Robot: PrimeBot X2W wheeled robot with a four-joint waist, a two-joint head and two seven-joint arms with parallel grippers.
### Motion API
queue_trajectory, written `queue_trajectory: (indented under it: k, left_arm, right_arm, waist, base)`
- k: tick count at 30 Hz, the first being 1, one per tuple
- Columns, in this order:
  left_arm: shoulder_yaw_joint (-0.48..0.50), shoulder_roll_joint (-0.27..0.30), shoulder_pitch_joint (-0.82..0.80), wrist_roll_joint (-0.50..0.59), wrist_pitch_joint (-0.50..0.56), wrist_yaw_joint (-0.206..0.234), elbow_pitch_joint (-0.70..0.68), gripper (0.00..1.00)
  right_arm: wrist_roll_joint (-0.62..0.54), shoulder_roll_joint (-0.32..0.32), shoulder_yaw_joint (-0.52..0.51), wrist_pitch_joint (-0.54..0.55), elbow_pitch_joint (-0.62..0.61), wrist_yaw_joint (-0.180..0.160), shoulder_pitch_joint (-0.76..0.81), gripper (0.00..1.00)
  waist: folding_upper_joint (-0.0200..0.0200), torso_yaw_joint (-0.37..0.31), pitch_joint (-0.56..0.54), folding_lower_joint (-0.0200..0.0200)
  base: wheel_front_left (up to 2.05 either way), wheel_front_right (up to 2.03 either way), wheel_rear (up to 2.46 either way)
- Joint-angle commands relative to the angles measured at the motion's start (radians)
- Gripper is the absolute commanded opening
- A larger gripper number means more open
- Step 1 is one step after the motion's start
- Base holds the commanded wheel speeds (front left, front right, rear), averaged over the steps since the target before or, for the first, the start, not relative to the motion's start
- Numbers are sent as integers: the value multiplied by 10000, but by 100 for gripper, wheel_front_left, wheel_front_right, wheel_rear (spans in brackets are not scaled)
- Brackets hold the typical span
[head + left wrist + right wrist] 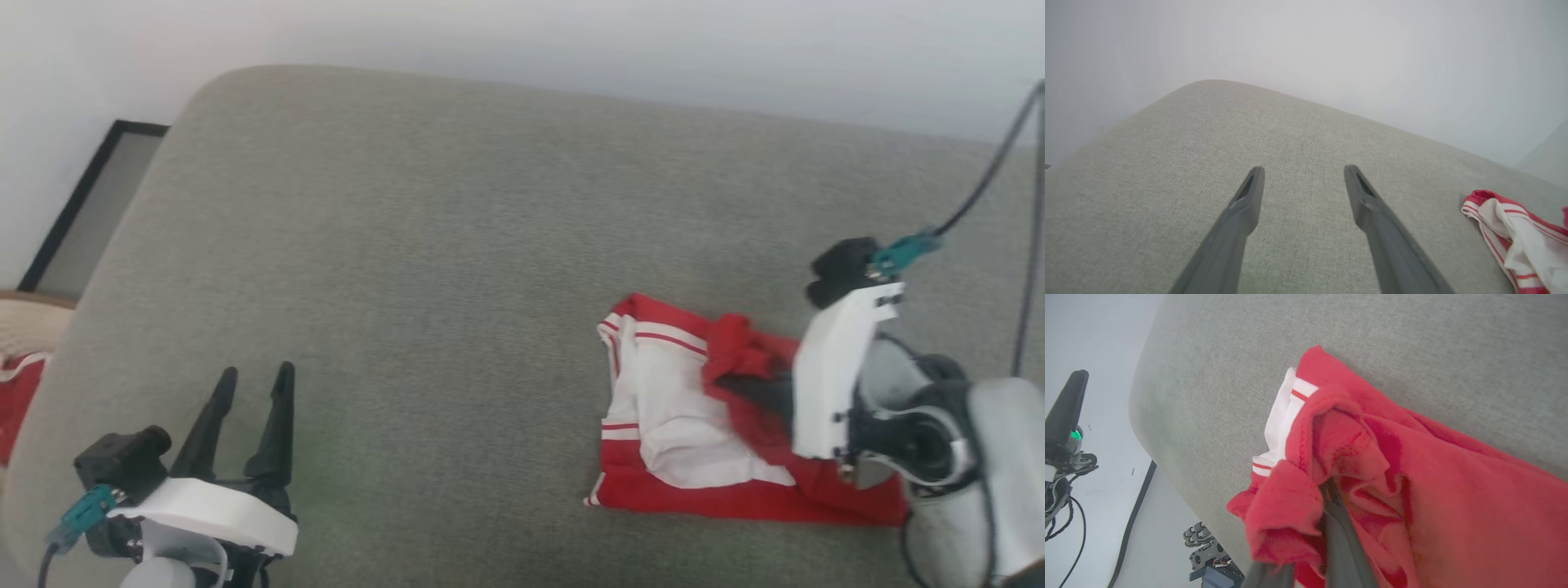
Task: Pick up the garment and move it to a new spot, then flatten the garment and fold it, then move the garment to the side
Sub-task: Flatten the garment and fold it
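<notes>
The garment point(694, 425), red with white striped sleeves, lies bunched on the grey cushion point(457, 269) at the right. My right gripper point(731, 380) is shut on a raised fold of its red cloth; in the right wrist view the dark fingers point(1337, 522) pinch red fabric point(1412, 477) that wraps around them. My left gripper point(253, 380) hovers open over bare cushion at the lower left, well apart from the garment. In the left wrist view its two fingers point(1249, 196) stand spread, and the garment's striped edge point(1515, 232) shows at the far right.
A black skirting runs along the foot of the white wall at the left. Another red and white cloth point(16, 392) lies past the cushion's left edge. A cable point(992, 163) runs up from my right wrist. The cushion's edge drops off at the left.
</notes>
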Motion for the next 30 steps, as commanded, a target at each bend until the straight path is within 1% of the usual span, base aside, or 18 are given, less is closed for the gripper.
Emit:
queue_trajectory:
  k: [1,7,8,9,10,11,14,16,20,26,30]
  left_arm:
    - [-35,-14,-137,-23,-43,-13,19,100]
    - [-272,-36,-153,-138,-43,-16,93,100]
    - [-303,-33,-157,-155,-43,-16,102,100]
    - [-305,-29,-164,-169,-43,-17,115,100]
    - [-311,-21,-164,-191,-43,-17,118,100]
    - [-311,-13,-156,-197,-43,-17,127,100]
    - [-226,36,-75,-240,-43,-18,114,100]
    - [-174,72,15,-248,-43,-18,68,100]
    - [-6,125,129,-247,-43,-18,-7,100]
    - [196,241,379,-174,-42,-19,-148,100]
    - [408,397,524,-54,-43,-19,-246,100]
  right_arm:
    - [-32,106,151,-138,159,-5,-80,0]
    - [-202,294,842,-711,1150,-5,-357,1]
    - [-234,309,928,-829,1275,-3,-423,22]
    - [-244,305,1003,-903,1424,-3,-475,47]
    - [-226,298,1071,-982,1513,-3,-490,92]
    - [-228,266,1131,-1053,1576,-5,-542,100]
    - [-123,117,1275,-1234,1601,-5,-657,100]
    - [3,43,1372,-1353,1431,-5,-705,100]
    - [185,-271,1248,-1618,983,-5,-713,100]
    - [202,-761,731,-2296,329,-3,-363,100]
    - [123,-1030,347,-3023,49,-5,-97,100]
  waist:
    - [0,206,-72,0]
    - [0,555,-191,0]
    - [0,592,-203,0]
    - [0,621,-223,0]
    - [0,636,-241,0]
    - [0,641,-259,0]
    - [0,569,-319,0]
    - [0,452,-368,0]
    - [0,149,-478,0]
    - [0,-449,-654,0]
    - [0,-904,-792,0]
  base:
    - [0,0,0]
    - [0,0,0]
    - [0,0,0]
    - [0,0,0]
    - [0,0,0]
    - [0,0,0]
    - [0,0,0]
    - [0,0,0]
    - [0,0,0]
    - [0,0,0]
    - [0,0,0]
